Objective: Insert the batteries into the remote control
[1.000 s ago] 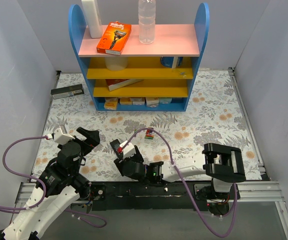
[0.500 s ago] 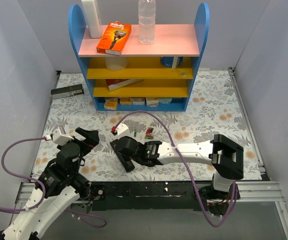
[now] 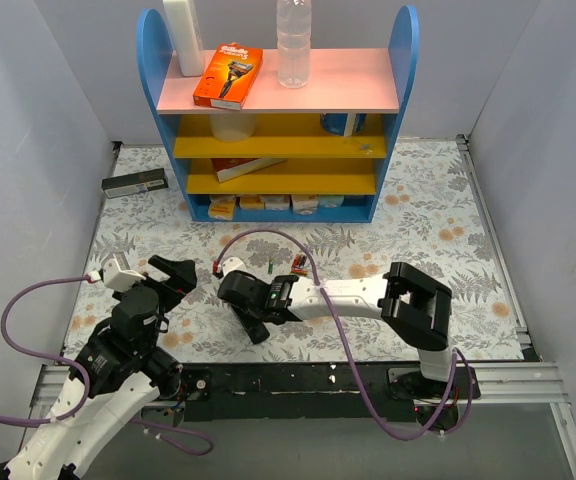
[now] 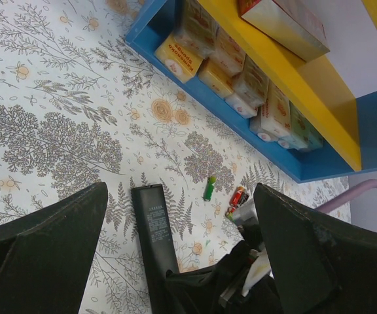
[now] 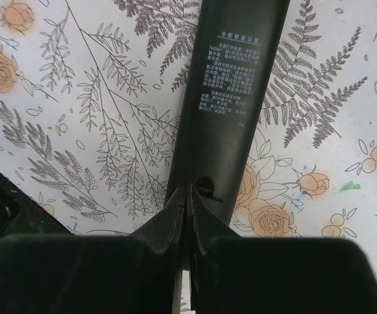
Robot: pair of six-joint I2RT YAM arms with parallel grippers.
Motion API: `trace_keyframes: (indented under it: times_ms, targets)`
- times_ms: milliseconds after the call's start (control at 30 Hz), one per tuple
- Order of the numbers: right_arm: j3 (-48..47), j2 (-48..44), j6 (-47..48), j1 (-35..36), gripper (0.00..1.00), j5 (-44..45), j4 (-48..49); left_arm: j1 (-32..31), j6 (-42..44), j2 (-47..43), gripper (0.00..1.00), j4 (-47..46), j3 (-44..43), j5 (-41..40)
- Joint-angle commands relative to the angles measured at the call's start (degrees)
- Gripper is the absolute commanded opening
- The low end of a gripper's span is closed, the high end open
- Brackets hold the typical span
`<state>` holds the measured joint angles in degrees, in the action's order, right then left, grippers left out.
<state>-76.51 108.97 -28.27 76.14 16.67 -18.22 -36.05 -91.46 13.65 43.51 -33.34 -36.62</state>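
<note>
Top cam: remote control (image 3: 256, 329) lies diagonal on the floral cloth (image 3: 418, 230), front centre. One end is under my right gripper (image 3: 242, 298). Batteries (image 3: 298, 264) sit near, behind-right, not touching it. There's a wide stretch of cloth to the right, a blue shelf (image 3: 150, 60) at the back and grey walls (image 3: 28, 150) each side.

L wrist: left gripper (image 4: 179, 196) fingers spread wide, holding nothing; remote is label-side up.

R wrist: fingers pressed together, tips on the remote's near end. Its long axis runs away from me, leaning slightly right.

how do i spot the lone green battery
From the blue shelf, come forward onto the flowered mat. The green battery lies alone between the black remote and a clump of other batteries. Thin and green, it touches nothing else.
</note>
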Motion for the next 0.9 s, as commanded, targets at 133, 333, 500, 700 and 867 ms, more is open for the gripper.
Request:
trace_keyframes:
  times_ms: [133,333,500,700,867]
  targets:
    - [-0.1,2.3,-3.4,-0.2,0.06,-6.5,-5.1,0.3,-0.1,-0.6,0.95,1.1,0.1,-1.8]
    - [1.1,1.9,-3.9,0.1,0.05,-9.2,-4.9,0.3,-0.1,-0.6,0.95,1.0,0.1,-1.7]
    - [-1.1,-3.7,-0.9,-0.8,0.12,-5.7,-1.1,0.3,0.4,-0.3,0.95,0.4,0.1,-1.2]
    - [3.1,-13.8,-0.1,-8.2,0.58,-2.4,1.6,0.3,2.9,0.0,0.98,-0.6,-0.5,0.9]
    - [15.8,-29.3,-2.8,-19.6,0.79,3.0,-0.2,0.3,4.0,0.5,0.98,-0.3,-4.3,-0.5]
